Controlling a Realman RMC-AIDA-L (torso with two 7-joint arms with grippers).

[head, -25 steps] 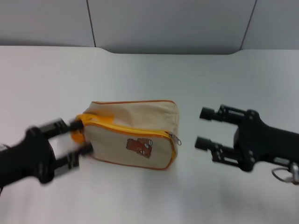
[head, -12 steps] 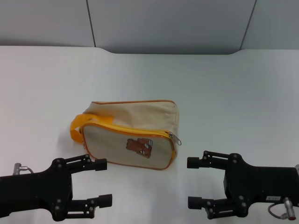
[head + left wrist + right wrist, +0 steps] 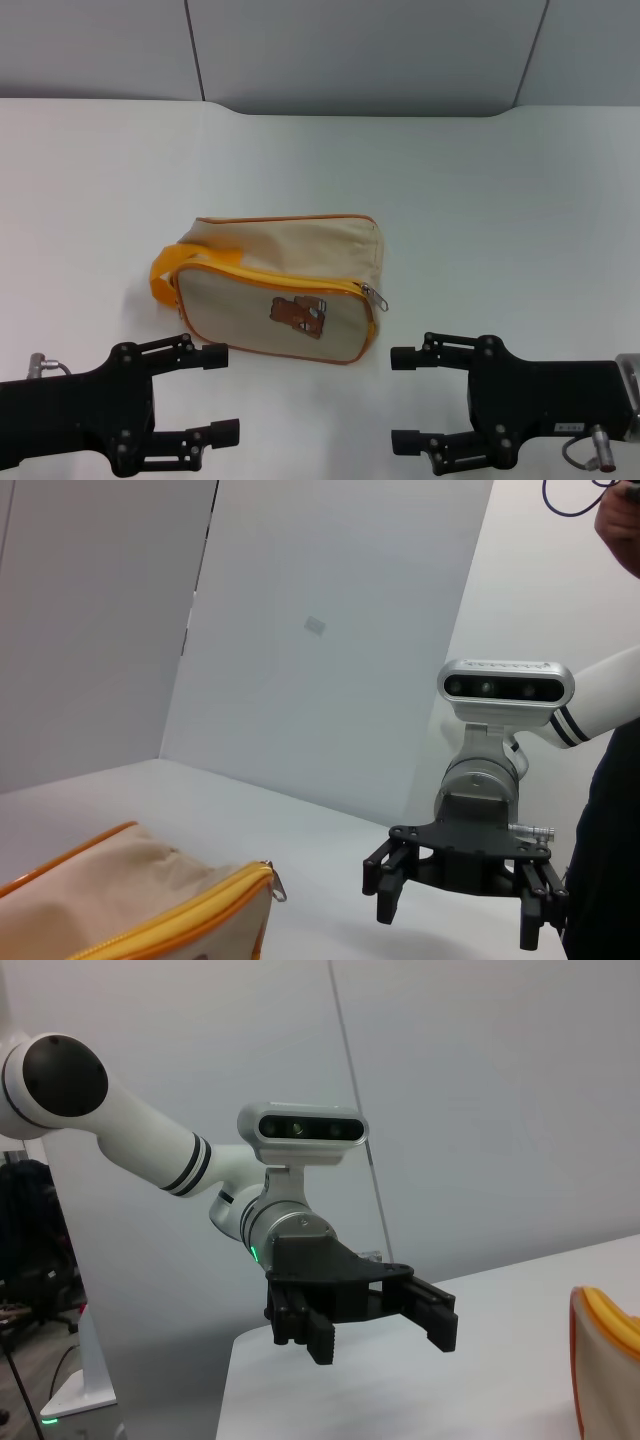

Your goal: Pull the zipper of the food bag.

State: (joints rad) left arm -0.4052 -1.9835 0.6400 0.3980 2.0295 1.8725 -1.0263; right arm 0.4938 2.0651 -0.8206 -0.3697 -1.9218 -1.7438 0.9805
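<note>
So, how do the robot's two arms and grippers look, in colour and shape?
Both grippers, the left gripper and the right gripper, are matte black, each with two slim fingers built from open linkages. The arms are glossy white with black rings at the joints. A silver-grey camera bar sits above each wrist, and a green light glows on the left wrist.

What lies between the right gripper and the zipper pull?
Only bare table; head view shows right gripper open, apart from zipper pull.
</note>
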